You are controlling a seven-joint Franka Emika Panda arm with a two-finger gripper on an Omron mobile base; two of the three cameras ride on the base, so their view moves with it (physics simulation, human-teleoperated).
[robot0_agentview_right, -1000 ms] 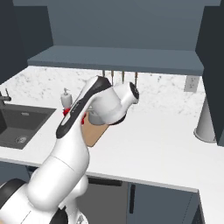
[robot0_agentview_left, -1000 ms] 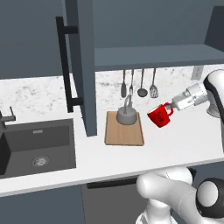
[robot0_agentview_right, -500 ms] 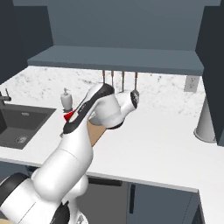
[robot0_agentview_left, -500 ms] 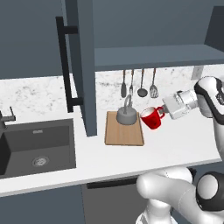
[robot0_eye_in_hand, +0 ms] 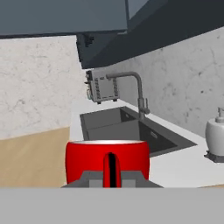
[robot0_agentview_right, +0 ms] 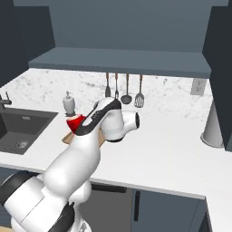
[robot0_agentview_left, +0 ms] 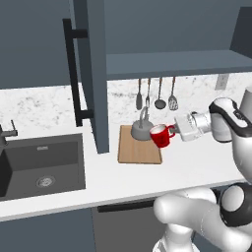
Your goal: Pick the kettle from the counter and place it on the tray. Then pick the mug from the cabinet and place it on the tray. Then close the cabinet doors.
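While the long white counter [robot0_agentview_left: 197, 162] carries the flat light-brown wooden tray [robot0_agentview_left: 139, 150] with the squat grey metal kettle [robot0_agentview_left: 141, 130] already on it, I'm on the mug step. My gripper [robot0_agentview_left: 173, 131] is clamped on the small bright red mug's [robot0_agentview_left: 161, 135] handle, holding it at the tray's right edge; next I'd lower it onto bare board beside the kettle.

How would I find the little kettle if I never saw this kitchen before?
Look along the white counter to the wooden tray right of the dark sink. The kettle sits at the tray's back, under the hanging utensils. It is squat grey metal with a tall loop handle, unlike the red mug beside it.
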